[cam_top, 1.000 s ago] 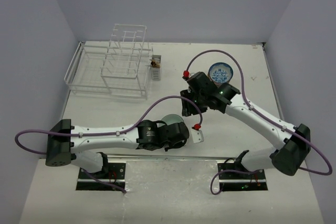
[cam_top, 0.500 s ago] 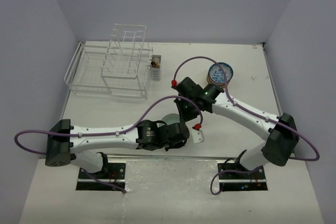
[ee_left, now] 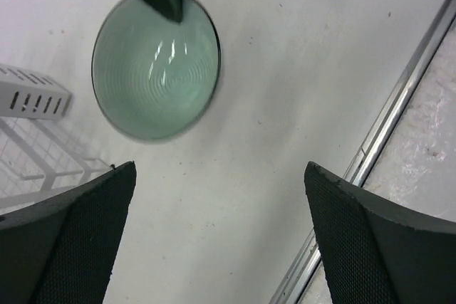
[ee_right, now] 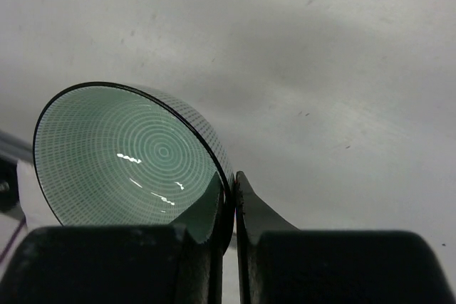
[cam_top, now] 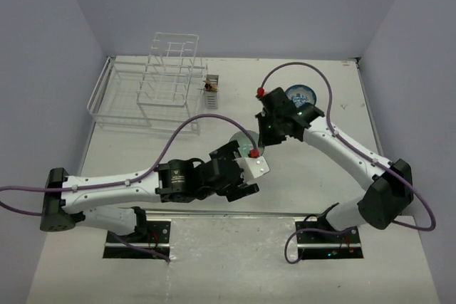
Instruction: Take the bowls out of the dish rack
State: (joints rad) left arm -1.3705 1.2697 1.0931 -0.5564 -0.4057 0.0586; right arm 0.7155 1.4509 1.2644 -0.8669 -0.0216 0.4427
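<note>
A pale green bowl [ee_right: 128, 154] with fine ring lines hangs tilted above the table, and my right gripper [ee_right: 234, 190] is shut on its rim, one finger inside and one outside. From above, the same green bowl [cam_top: 242, 144] sits between both grippers near mid-table. My left gripper [ee_left: 221, 240] is open with only bare table between its pads, and the green bowl [ee_left: 155, 69] lies apart ahead of it. A blue-patterned bowl [cam_top: 299, 96] tops a stack at the back right. The white wire dish rack [cam_top: 153, 94] stands back left with no bowls visible in it.
A small slotted cutlery cup [cam_top: 211, 90] hangs on the rack's right side and also shows as the cup [ee_left: 32, 94] in the left wrist view. A metal rail [ee_left: 399, 119] runs along the table's near edge. Purple cables loop over both arms.
My left gripper opened and let go of the green bowl. My right gripper came over from the stack, shut on the bowl's rim and carried it a little toward the back right.
</note>
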